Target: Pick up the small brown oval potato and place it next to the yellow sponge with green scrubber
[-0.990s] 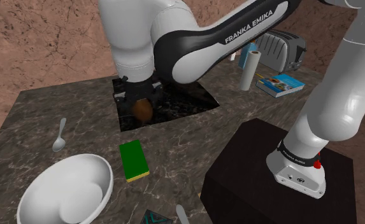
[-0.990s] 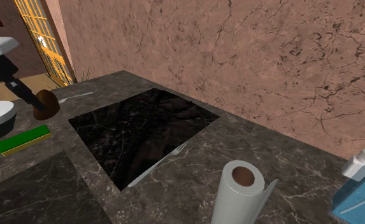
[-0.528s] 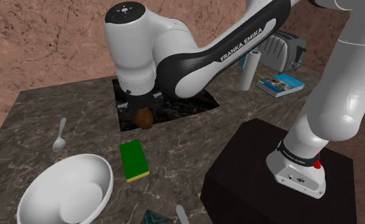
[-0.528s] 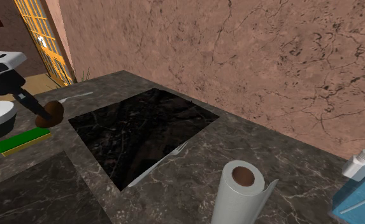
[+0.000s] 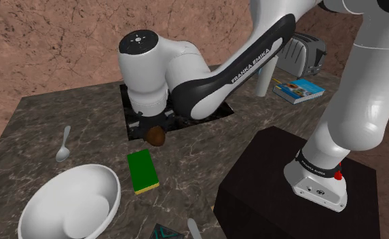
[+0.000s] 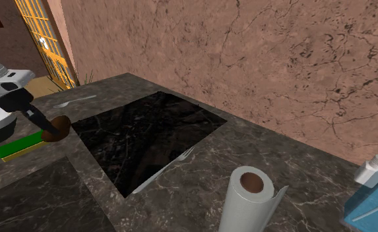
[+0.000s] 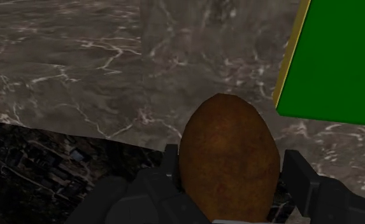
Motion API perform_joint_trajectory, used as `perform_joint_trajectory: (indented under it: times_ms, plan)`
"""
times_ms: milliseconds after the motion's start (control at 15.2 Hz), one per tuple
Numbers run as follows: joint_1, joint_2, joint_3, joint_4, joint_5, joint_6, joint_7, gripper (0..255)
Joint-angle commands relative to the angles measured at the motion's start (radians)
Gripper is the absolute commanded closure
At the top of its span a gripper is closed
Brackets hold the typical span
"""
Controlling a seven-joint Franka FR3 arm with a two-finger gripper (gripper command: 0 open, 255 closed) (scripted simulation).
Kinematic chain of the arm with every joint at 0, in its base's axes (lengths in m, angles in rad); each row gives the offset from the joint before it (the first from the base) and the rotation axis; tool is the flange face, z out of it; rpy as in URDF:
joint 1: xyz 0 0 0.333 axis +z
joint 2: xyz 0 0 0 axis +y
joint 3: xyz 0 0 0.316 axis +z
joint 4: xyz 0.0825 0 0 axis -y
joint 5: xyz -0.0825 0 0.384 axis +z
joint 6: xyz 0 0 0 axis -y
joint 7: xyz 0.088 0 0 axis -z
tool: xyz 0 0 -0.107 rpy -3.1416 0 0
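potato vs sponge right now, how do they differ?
Shape: potato is a rounded oval, sponge a flat rectangle. Colour: potato brown, sponge green-topped with a yellow edge. State: potato is clasped in the jaws, sponge lies loose on the counter. Shared: they are close together.

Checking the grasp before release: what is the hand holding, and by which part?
The brown potato, clasped by its two opposite sides in the hand, one end sticking out beyond it.
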Motion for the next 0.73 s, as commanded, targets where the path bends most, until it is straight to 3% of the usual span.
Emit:
perform_joint_trajectory:
  times_ms: [0, 264, 660]
  plan:
    - [0.004, 0.02, -0.006, -0.005, -0.022, 0.017, 0.018, 255]
    - [0.016, 0.061, -0.022, -0.02, -0.07, 0.055, 0.06, 255]
    - [0.016, 0.061, -0.021, -0.02, -0.071, 0.055, 0.06, 255]
